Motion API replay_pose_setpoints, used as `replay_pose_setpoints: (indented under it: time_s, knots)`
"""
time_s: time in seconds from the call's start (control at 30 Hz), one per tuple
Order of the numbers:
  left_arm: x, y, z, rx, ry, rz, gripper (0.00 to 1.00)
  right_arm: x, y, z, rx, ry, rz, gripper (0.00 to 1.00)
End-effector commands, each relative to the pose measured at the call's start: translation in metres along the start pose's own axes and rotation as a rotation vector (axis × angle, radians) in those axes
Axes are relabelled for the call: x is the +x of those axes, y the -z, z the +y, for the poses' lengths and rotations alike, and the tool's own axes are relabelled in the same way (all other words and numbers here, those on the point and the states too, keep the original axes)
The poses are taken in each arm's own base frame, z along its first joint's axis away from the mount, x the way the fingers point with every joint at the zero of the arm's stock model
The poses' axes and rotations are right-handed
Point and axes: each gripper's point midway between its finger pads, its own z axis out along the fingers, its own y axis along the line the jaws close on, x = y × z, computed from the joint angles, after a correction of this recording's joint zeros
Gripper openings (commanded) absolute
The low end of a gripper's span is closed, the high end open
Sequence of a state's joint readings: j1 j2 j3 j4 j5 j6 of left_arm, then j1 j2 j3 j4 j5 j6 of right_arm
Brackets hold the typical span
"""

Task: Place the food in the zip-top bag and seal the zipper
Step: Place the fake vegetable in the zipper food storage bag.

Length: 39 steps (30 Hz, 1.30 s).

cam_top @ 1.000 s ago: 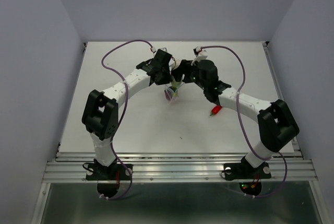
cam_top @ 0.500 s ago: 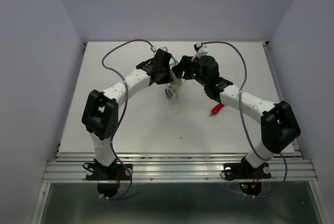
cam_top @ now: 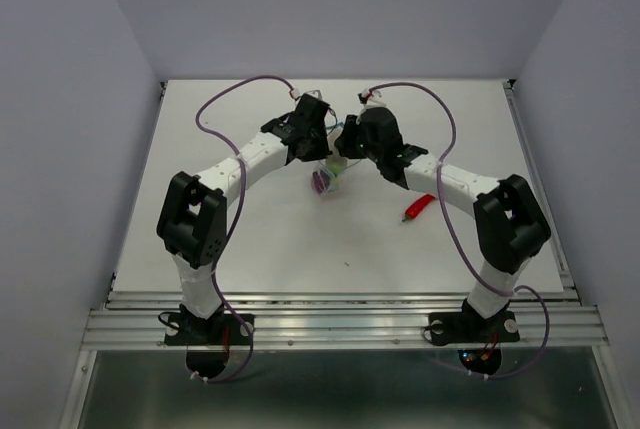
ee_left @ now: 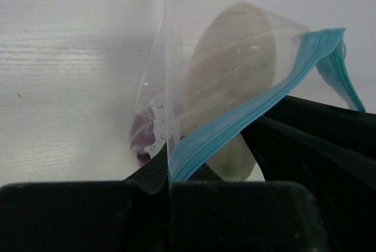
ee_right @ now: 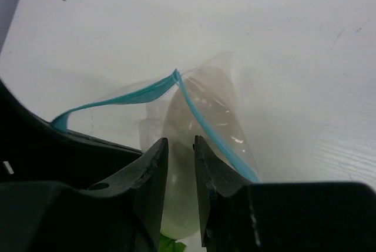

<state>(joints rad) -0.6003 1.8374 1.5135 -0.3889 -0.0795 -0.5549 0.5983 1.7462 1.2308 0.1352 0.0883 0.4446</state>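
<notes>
Left wrist: left end effector pinches bag.

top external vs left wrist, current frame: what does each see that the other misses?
Top external only: the left arm and right arm meeting over the table, and the red chili lying loose on it, outside the bag. Left wrist only: the blue zipper running down into the left tool, which pinches that edge. Both: the zip-top bag with the purple ball inside. The white radish is clear from the wrist but only a pale speck from above.
</notes>
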Motion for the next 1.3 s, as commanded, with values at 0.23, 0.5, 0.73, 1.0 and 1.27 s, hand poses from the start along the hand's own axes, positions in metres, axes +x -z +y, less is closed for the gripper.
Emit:
replay_pose_setpoints:
  time_s: [0.23,0.5,0.73,1.0,1.27]
  knots:
    - [-0.012,0.009,-0.007,0.039,-0.007,-0.040,0.00,-0.016,-0.001,0.017,-0.003,0.026,-0.001,0.31]
    - [-0.011,0.010,-0.006,0.031,-0.003,-0.037,0.00,-0.058,0.030,0.047,-0.087,0.032,-0.039,0.41]
    - [-0.012,0.012,-0.004,0.019,0.005,-0.036,0.00,-0.070,0.075,-0.009,0.143,-0.060,-0.040,0.60]
    - [-0.011,0.013,-0.008,0.036,0.004,-0.032,0.00,-0.044,0.141,-0.112,0.431,-0.209,-0.013,0.97]
    - [-0.011,0.012,-0.008,0.041,-0.001,-0.030,0.00,0.057,0.183,-0.197,0.699,-0.331,0.219,1.00]
